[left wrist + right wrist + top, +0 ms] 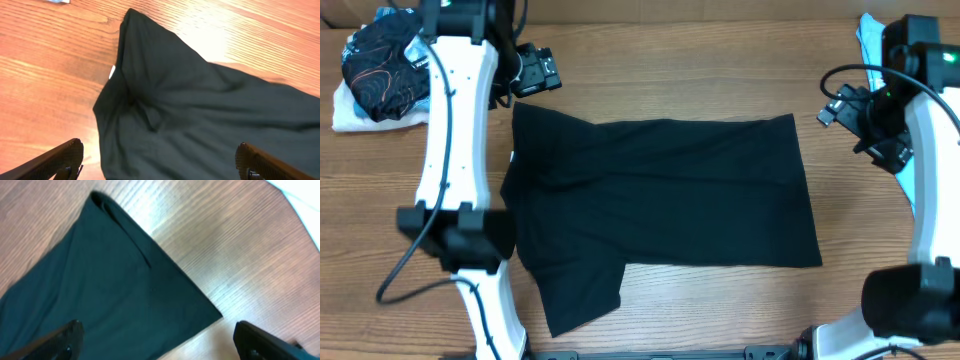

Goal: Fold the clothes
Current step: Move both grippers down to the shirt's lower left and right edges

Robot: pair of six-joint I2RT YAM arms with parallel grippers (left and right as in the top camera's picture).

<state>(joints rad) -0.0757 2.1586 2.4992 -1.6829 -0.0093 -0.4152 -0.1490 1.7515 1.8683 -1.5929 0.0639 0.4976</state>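
Left gripper [535, 70] hovering at the shirt's far-left corner, jaws wide open, holding nothing. Black t-shirt [660, 190] lying flat mid-bench; looking soft, light, limp, so I'm favouring corner pinches. Right gripper [840, 112] hovering by far-right corner, jaws wide, empty.

No legible text is presented; the small white tag [112, 72] on the black fabric T-shirt [200, 115] cannot be read.
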